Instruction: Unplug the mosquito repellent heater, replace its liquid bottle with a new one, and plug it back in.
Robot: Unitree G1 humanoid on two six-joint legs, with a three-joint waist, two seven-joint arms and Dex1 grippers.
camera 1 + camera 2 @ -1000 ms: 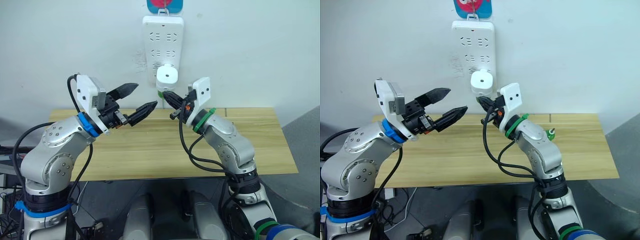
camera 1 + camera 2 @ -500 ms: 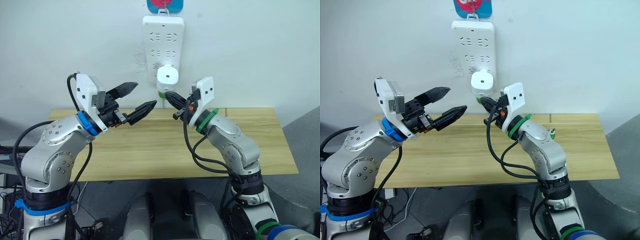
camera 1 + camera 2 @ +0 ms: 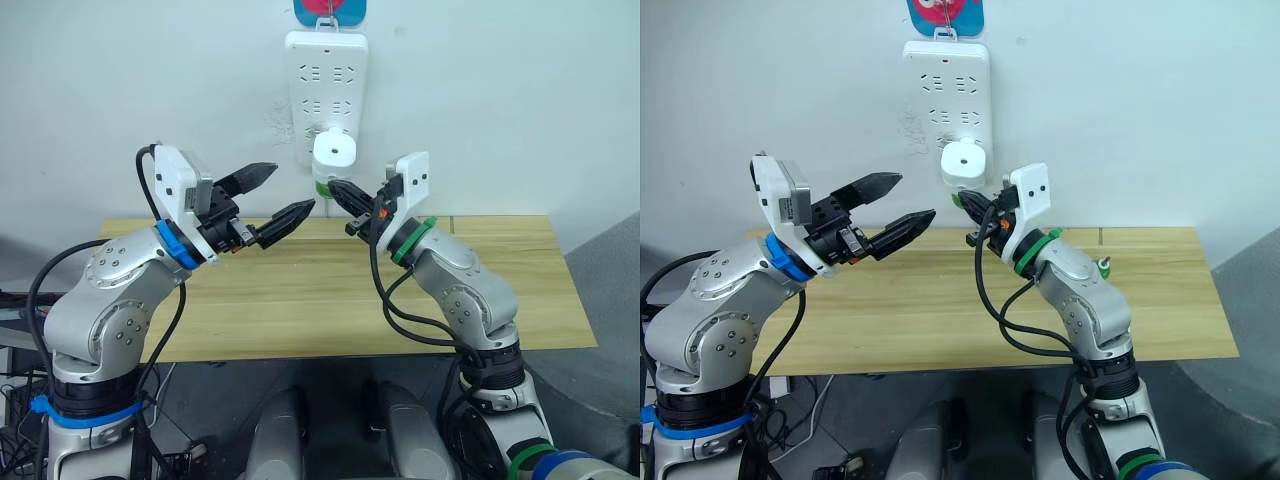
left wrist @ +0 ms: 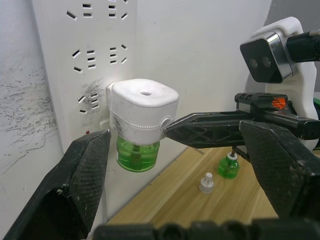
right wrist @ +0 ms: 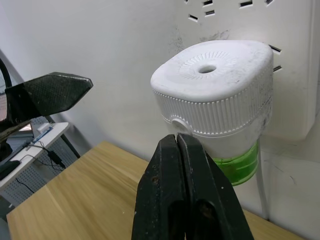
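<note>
— Where is the mosquito repellent heater (image 3: pixel 333 152)?
— Plugged into the power strip (image 3: pixel 326 85) on the far wall, its green bottle (image 4: pixel 137 156) hanging beneath, above the wooden table (image 3: pixel 300 300).
— And the arms?
— Both raised, elbows bent. The left gripper (image 3: pixel 272 200) points right toward the heater, fingers wide apart, holding nothing. The right gripper (image 3: pixel 338 191) has its fingers pressed together, tips just beside the heater's lower right side.
</note>
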